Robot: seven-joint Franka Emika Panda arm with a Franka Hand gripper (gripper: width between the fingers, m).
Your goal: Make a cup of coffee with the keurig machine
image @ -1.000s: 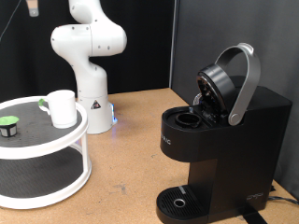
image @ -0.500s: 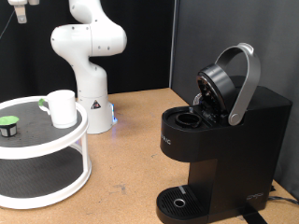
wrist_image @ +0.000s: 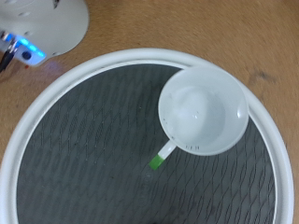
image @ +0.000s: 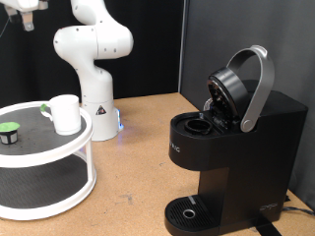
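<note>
i see a brown wooden table [image: 138,157] carrying 3 things: a white 2-tier round stand [image: 59,187] at the exterior view's left, the robot's white base [image: 96,113] behind it, and the keurig machine [image: 241,162] at the right, its lid raised.

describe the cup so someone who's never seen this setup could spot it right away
Find the white two-tier round stand at the exterior view's left, across from the black keurig machine. On its dark upper shelf stands the cup, small, white with a green patch on its handle, and empty. Its neighbour there is a small dark pod with a green top.
</note>
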